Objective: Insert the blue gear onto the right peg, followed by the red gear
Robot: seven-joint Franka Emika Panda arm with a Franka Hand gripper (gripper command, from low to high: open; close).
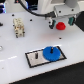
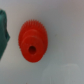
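Note:
The blue gear [image 1: 51, 53] lies flat on the right end of the grey, black-bordered plate [image 1: 35, 62], where the right peg shows through its centre hole. The left peg [image 1: 36, 56] stands bare. The red gear [image 1: 60, 25] lies on the white table behind the plate. It fills the middle of the wrist view [image 2: 32, 40], with its centre hole showing. My gripper [image 1: 56, 22] hangs just above the red gear and slightly to the exterior view's right. It holds nothing. A dark finger [image 2: 3, 32] shows at the edge of the wrist view, apart from the gear.
A small beige blocky object [image 1: 18, 27] stands on the table at the exterior view's left. The arm's white body [image 1: 57, 7] fills the top of that view.

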